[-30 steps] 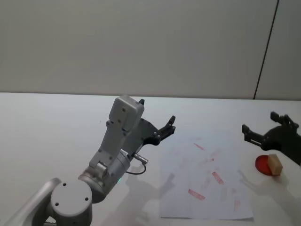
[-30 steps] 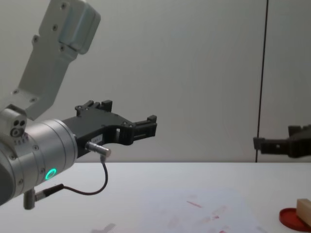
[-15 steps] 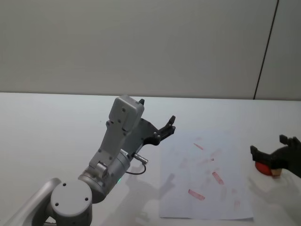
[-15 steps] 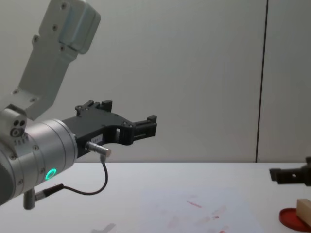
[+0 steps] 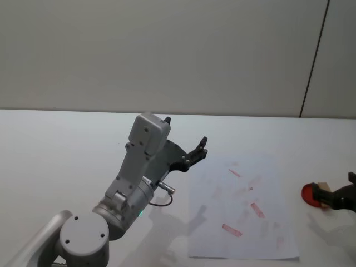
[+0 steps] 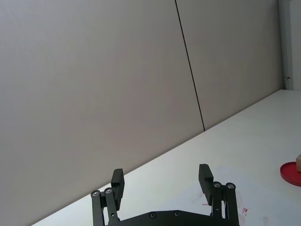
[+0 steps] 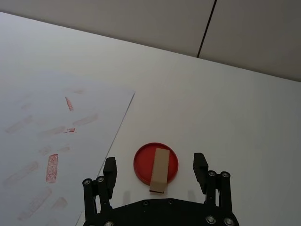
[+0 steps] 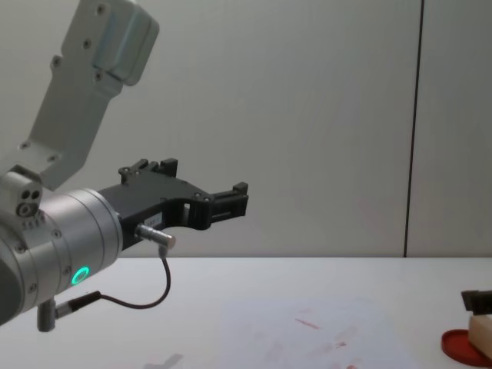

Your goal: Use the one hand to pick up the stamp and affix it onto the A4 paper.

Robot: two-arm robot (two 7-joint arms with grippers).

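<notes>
The stamp [image 7: 159,170], a small tan wooden block, lies on the round red ink pad [image 7: 143,165] just right of the A4 paper [image 7: 47,132]. In the right wrist view my right gripper [image 7: 155,162] hangs open over the stamp, one finger on each side and touching nothing. From the head the right gripper [image 5: 332,188] covers most of the stamp [image 5: 323,186] at the right edge, beside the paper [image 5: 239,206]. The chest view has the stamp [image 8: 480,330] and pad [image 8: 461,344] at its lower right corner.
My left gripper [image 5: 186,132] stands open and raised above the table left of the paper, its wrist ring lit green; it looms large in the chest view [image 8: 204,181]. The white table runs back to a grey wall.
The right gripper has slid rightward and down in the head view, from left of the pad to over the stamp. The left arm has not moved.
</notes>
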